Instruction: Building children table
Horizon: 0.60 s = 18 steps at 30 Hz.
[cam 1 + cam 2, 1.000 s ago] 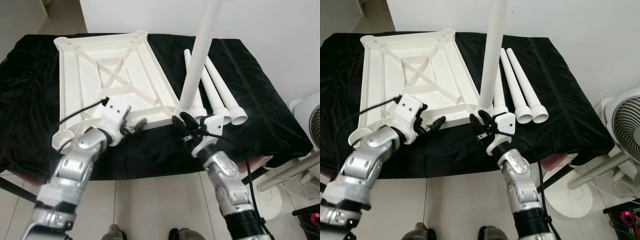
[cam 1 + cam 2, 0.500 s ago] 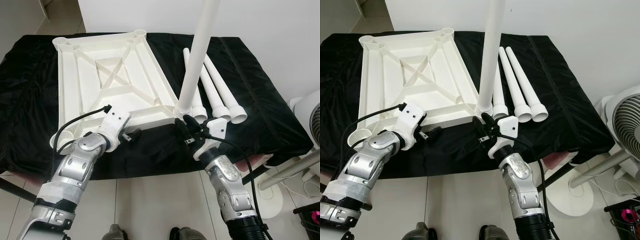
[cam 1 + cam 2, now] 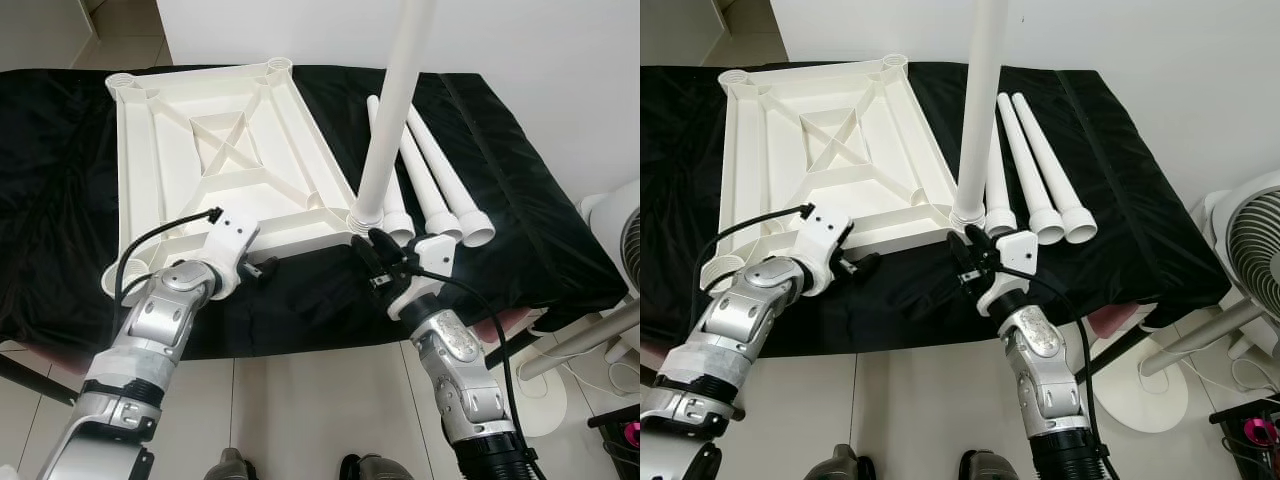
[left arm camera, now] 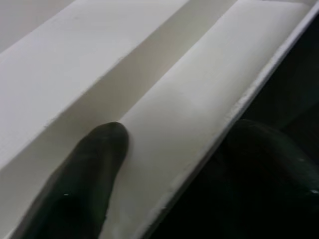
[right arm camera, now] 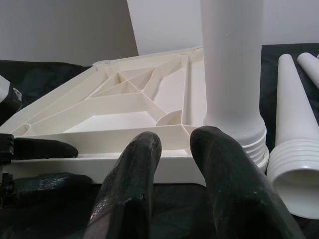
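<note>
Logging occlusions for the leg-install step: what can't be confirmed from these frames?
- Upright leg: top cut off by the head views' upper edge.
- Its thread seating in the tabletop corner socket: too small to tell.
- Left end effector grip on the tabletop rim: one finger is inside the rim, the other is blurred dark in the left wrist view.
- Right end effector: fingers apart, contact with the leg unclear.

A: How's the light?

B: Bright and even from above in the head views. The white tabletop (image 3: 215, 150) and upright leg (image 3: 390, 110) look almost washed out against the black cloth (image 3: 520, 210), with soft shadows only.

A: Sharp?

B: Yes there, though straight edges bow toward the corners. The left wrist view is dim and blurred; its fingers (image 4: 94, 174) are dark smudges.
</note>
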Tool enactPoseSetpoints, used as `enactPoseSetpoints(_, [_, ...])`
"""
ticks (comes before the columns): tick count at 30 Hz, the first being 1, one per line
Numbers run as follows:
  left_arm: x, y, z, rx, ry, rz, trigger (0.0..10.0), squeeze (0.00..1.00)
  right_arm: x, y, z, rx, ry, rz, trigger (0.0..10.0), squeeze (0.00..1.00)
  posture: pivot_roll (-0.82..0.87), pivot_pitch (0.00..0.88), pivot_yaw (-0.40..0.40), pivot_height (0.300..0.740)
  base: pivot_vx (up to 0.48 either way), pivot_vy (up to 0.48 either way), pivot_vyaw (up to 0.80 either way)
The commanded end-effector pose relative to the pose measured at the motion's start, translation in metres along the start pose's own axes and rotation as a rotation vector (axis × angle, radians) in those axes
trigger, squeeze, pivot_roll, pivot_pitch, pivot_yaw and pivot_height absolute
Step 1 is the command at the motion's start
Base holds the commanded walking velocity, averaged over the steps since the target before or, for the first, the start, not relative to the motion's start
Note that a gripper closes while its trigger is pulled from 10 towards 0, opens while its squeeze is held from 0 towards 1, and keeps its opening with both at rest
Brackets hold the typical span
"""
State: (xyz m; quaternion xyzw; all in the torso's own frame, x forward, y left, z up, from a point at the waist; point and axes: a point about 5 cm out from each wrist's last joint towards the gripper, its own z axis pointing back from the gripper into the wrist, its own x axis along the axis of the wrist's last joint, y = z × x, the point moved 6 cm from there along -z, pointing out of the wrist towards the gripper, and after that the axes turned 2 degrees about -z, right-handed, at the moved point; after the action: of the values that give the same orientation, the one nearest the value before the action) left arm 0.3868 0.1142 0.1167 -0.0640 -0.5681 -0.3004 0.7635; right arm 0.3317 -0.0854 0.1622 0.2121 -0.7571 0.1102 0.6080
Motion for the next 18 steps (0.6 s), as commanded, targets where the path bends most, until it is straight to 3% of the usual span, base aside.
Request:
enactPoseSetpoints(1, [-0.014,0.027,0.003,0.201,0.056,0.035,3.6,0.0,-0.001,-0.002,0.001,-0.008,0.013,0.006,10.0,0.0,-0.03,0.093,0.009,0.74,0.0,0.0,0.0])
enactPoseSetpoints(2, [-0.014,0.027,0.003,0.201,0.056,0.035,3.6,0.0,-0.001,-0.002,0.001,-0.008,0.013,0.006,10.0,0.0,-0.03,0.093,0.009,0.74,0.0,0.0,0.0])
enactPoseSetpoints(3, [-0.016,0.028,0.003,0.206,0.062,0.036,2.3,0.0,-0.002,-0.003,0.002,-0.011,0.015,0.008,10.0,0.0,-0.04,0.094,0.007,0.74,0.0,0.0,0.0])
enactPoseSetpoints(4, [-0.017,0.03,0.004,0.211,0.065,0.038,0.2,0.0,-0.002,-0.003,0.002,-0.012,0.016,0.009,10.0,0.0,-0.03,0.095,0.007,0.74,0.0,0.0,0.0])
enactPoseSetpoints(18, [-0.023,0.042,0.014,0.254,0.096,0.029,0.0,0.0,-0.002,-0.003,0.001,-0.011,0.019,0.01,10.0,0.0,-0.03,0.093,0.007,0.74,0.0,0.0,0.0])
